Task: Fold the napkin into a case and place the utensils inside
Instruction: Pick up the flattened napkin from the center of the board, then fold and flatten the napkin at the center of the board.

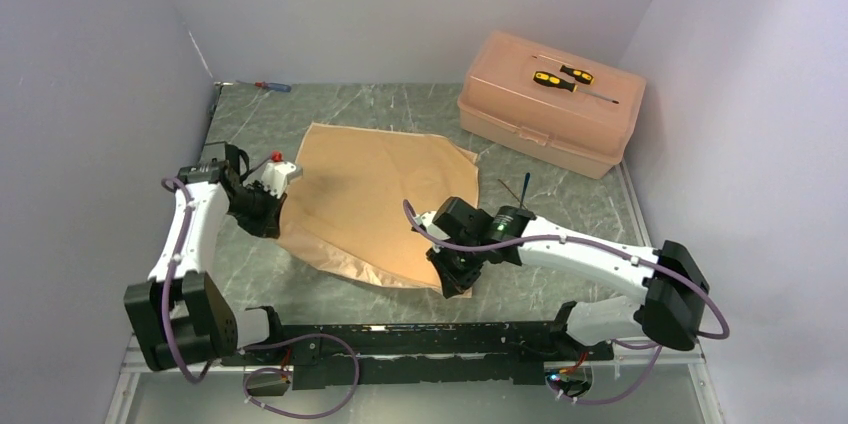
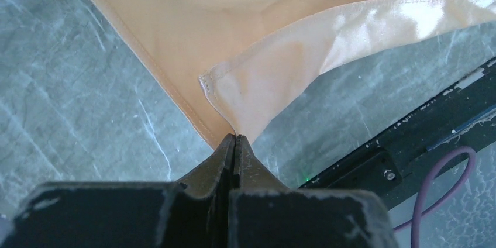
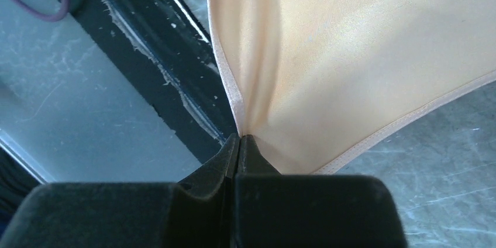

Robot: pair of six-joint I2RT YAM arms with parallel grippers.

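The napkin (image 1: 375, 199) is at the centre of the frame, its near edge lifted off the table, with no fold made yet as I judge, the left jaws and the right jaws each closed tight on one lower corner, and the utensils (image 1: 522, 187) outside, just right of it.

Most of utensils (image 1: 524, 189) hidden behind right arm (image 1: 570, 242), visible tips too small to ID; napkin (image 1: 375, 194) near corners covered by left gripper (image 1: 270, 224) & right gripper (image 1: 452, 286) in top view, cloth cut off by wrist-view edges.

One napkin (image 1: 380, 194), one pink box (image 1: 520, 122), two yellow screwdrivers (image 1: 553, 82), one red-blue screwdriver (image 1: 272, 86)
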